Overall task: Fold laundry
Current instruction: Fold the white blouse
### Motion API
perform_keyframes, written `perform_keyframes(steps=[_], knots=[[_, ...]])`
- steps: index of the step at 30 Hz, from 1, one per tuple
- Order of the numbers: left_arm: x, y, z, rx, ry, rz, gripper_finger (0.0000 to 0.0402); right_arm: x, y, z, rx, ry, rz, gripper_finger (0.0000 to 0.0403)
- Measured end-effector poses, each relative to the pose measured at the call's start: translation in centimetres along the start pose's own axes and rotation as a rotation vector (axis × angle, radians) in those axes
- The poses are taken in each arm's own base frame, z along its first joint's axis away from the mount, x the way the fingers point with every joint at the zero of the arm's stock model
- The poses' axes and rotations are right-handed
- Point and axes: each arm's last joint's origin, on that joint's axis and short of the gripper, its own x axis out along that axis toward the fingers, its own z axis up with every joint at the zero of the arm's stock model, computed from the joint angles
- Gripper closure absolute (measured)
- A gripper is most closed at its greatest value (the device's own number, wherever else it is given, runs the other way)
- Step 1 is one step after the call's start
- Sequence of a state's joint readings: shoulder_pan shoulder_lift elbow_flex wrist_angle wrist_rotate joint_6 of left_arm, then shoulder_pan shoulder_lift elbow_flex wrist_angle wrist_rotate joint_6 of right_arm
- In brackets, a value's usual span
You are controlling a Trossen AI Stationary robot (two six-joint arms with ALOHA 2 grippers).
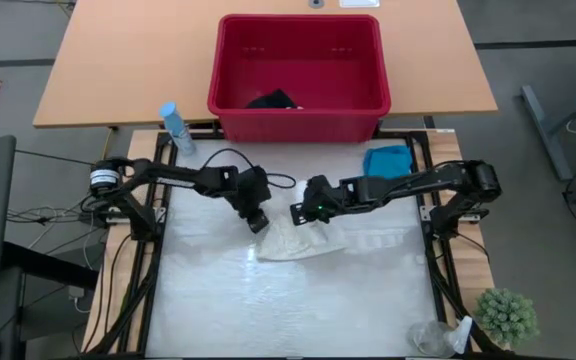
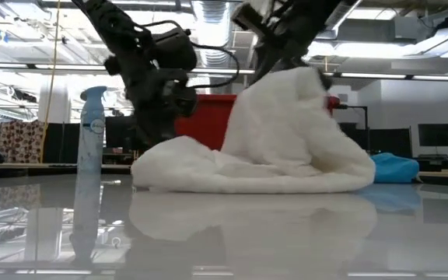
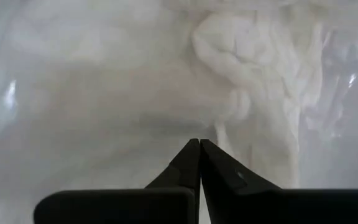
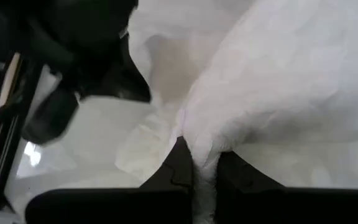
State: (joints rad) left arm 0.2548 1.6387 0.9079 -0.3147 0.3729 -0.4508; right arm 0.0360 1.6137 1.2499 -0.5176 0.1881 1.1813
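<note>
Lifting one part of the cream cloth [image 1: 303,240] off the middle of the tabletop [image 1: 268,310], the right gripper [image 4: 204,163] has its fingers clamped on a fold of it, so the fabric peaks like a tent while the rest pools flat. The cloth looks light, soft and limp; it will likely sag and bunch, so a hold at an edge or corner should serve better than one in the bulk. The left gripper [image 3: 199,149] hangs just left of the heap, fingers pressed together, holding nothing. The blue garment [image 1: 388,160] lies far right, the dark garment [image 1: 273,100] inside the red basket [image 1: 298,120] beyond. Bare surface spreads nearer; a spray bottle [image 1: 176,128] stands far left.
</note>
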Motion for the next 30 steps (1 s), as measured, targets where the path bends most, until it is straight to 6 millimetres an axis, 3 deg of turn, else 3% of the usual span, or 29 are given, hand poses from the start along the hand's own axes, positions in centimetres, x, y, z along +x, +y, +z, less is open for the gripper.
perform_keyframes(steps=[7,12,14,20,23,30], knots=[[-2.9,-0.6,-0.5,0.026,0.038,0.030,0.0401,3.7,0.7,-0.4,-0.043,0.041,0.074,0.0354],[-4.0,-0.9,-0.5,0.047,-0.010,0.053,0.0402,4.3,1.0,0.1,-0.132,0.007,0.123,0.0351],[-4.2,-1.0,-0.4,0.055,-0.037,0.072,0.0401,4.5,0.9,0.2,-0.179,0.013,0.122,0.0329],[-4.3,-0.6,-0.1,0.081,-0.058,0.116,0.0401,4.6,1.7,0.4,-0.290,0.000,0.229,0.0207],[-5.4,-0.2,0.1,0.088,-0.076,0.125,0.0402,4.4,2.4,0.4,-0.385,-0.015,0.306,0.0163],[-11.1,-0.2,0.9,0.067,-0.210,0.147,0.0401,4.2,2.5,0.3,-0.394,-0.004,0.323,0.0148]])
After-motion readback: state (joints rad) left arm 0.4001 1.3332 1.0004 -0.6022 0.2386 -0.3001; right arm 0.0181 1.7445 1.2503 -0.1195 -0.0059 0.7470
